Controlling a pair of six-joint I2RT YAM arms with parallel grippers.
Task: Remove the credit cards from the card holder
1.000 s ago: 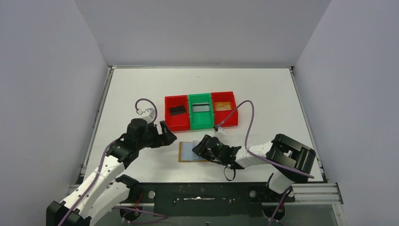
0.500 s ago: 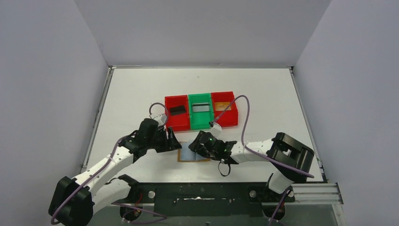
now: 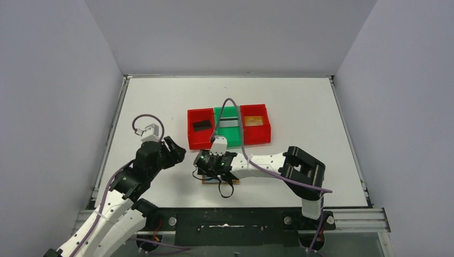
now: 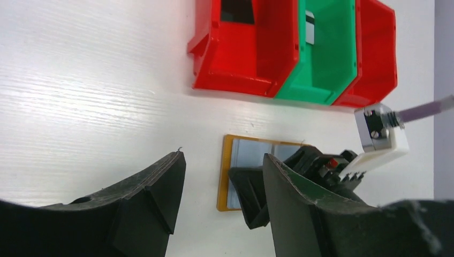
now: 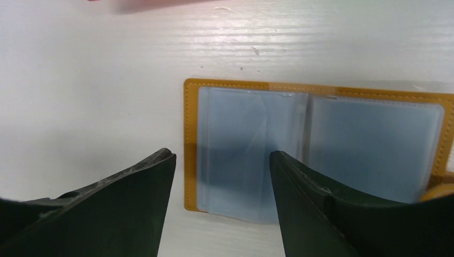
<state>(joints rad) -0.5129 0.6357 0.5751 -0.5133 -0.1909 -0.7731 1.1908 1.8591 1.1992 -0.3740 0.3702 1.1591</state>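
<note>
The card holder (image 5: pixel 316 144) lies opened flat on the white table (image 3: pixel 300 107), its orange-tan border framing two pale blue-grey panels that face up. In the top view it sits at lower centre, just below the row of three bins, and is mostly hidden under the right gripper (image 5: pixel 220 160). Only a sliver of its orange edge shows there. In the right wrist view it fills the centre and right of the frame, with a bit of its side tab at the lower right edge. The right claw stands open with nothing between its fingers. One finger is over the bare table beside the holder's left edge and the other is over the middle fold. Whether either tip touches the holder cannot be told. The left gripper (image 4: pixel 224 160) is at the left of the top view, well apart from the holder and above the table. It too is open and empty, and the table and the holder's left edge show through the gap in its wrist view. Above the holder, the left red bin (image 3: pixel 201 128) holds a dark card (image 3: pixel 201 125). The green bin (image 3: pixel 229 128) holds a greyish card (image 3: pixel 229 121). The right red bin (image 3: pixel 255 126) holds a tan card (image 3: pixel 255 120).
</note>
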